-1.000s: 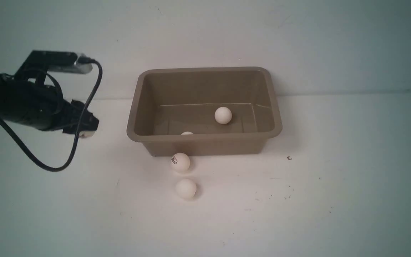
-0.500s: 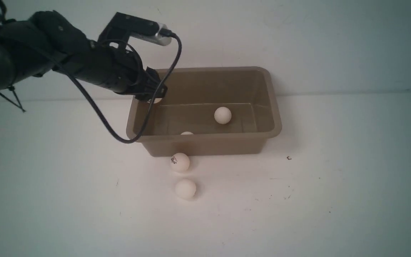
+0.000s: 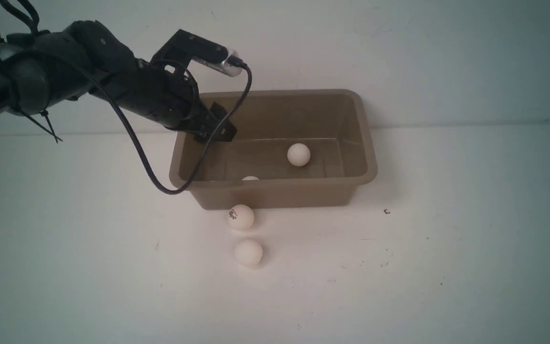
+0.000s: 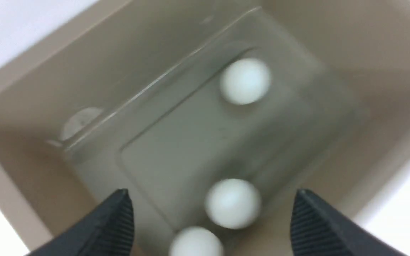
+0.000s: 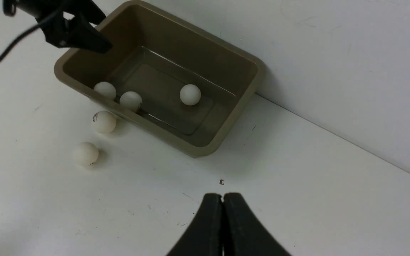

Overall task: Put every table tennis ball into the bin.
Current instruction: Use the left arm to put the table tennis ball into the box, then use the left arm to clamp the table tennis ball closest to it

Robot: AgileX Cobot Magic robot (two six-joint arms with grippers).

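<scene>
I see the left gripper [image 3: 215,130] hanging over the left end of the bin [image 3: 275,197], its fingers [image 4: 117,217] spread wide with nothing between them (the wrist view is blurred, but the gap is plain). The bin stands at the back of the white table [image 3: 447,267], by the wall. Three table tennis balls lie inside it: a lone ball [image 5: 190,94] toward the middle of the floor, and a corner ball [image 5: 105,90] with a neighbour ball [image 5: 130,101] just beside it along the near wall. Two more rest on the table outside: the logo ball [image 3: 241,217] just beside the bin's near wall, and a plain ball [image 3: 248,252] near it, closer to me. The right gripper [image 5: 222,201] is pressed shut and empty, above the table, well apart from the bin.
</scene>
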